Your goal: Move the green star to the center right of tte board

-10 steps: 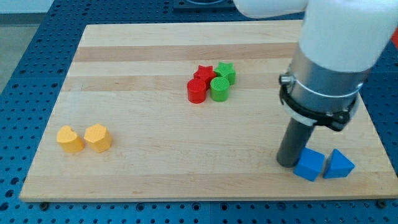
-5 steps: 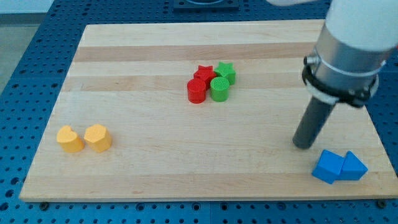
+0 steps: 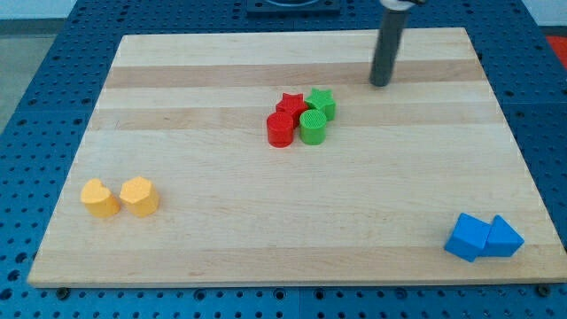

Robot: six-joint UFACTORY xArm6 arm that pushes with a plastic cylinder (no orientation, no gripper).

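The green star sits a little above the board's middle, at the upper right of a tight cluster. It touches a red star on its left and a green cylinder below it. A red cylinder is at the cluster's lower left. My tip rests on the board up and to the right of the green star, apart from it by about a block's width.
Two orange blocks, a heart-like one and a hexagonal one, sit at the lower left. A blue cube and a blue triangular block touch each other near the bottom right corner of the wooden board.
My tip has moved from beside the blue blocks at the lower right up to the upper middle right. The two blue blocks were pushed a little to the right and down early on.
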